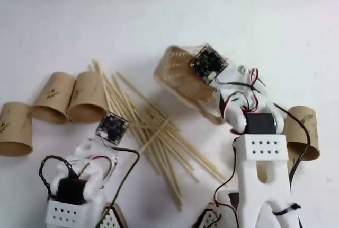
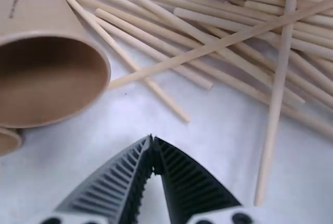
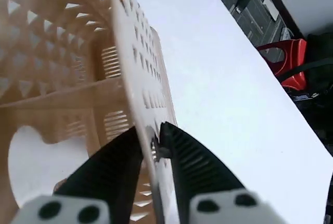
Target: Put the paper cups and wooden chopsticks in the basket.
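Wooden chopsticks [image 1: 153, 127] lie in a loose pile at the table's middle. Three paper cups [image 1: 53, 96] lie on their sides in a row at the left, and another paper cup [image 1: 303, 130] lies at the right beside the right arm. The tan perforated basket [image 1: 180, 74] is tipped up behind the pile. My right gripper [image 3: 155, 135] is shut on the basket wall [image 3: 135, 52]. My left gripper [image 2: 152, 140] is shut and holds nothing. It hangs just above the table between a cup mouth [image 2: 47, 78] and the chopsticks [image 2: 218, 41].
The white table [image 1: 79, 32] has free room at the back and far left. A dark gap and red furniture [image 3: 289, 57] lie beyond the table's far edge. The right arm's white base [image 1: 265, 185] stands at the front right.
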